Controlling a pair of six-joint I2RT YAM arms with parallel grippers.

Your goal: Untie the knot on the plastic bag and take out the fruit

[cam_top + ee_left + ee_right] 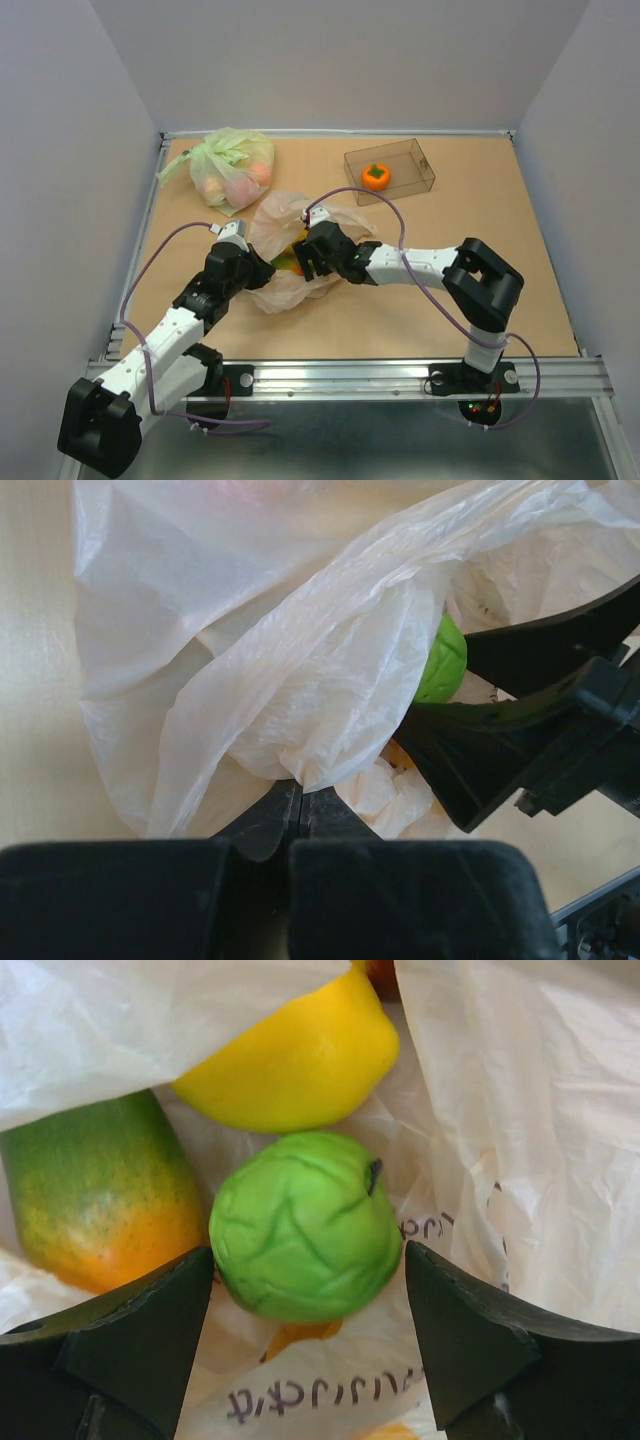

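From above, the plastic bag lies crumpled on the table, nearer the arms than the clear box and to the left of it. One orange fruit with a green cap sits inside the clear box. A green bag lies well to the left of the box. The left gripper and right gripper both meet at the mouth of the plastic bag. No knot shows, and the mouth looks open.

In the left wrist view, the left gripper has its fingers pressed together on a fold of the plastic bag, pinning the film. The film is thin, limp and creased. It will probably slide and bunch rather than hold a shape, so a firm pinch on a gathered edge suits it. A green lime peeks past the film, beside the dark fingers of the right gripper.

In the right wrist view, the right gripper is spread wide with nothing gripped, its fingers on either side of the green lime. A yellow lemon touches the lime, and a green-orange fruit lies just beside it, all on the bag's film. The lime looks light, rigid and glossy. It is round enough to squirt out, so I judge a hold across its widest middle is best.
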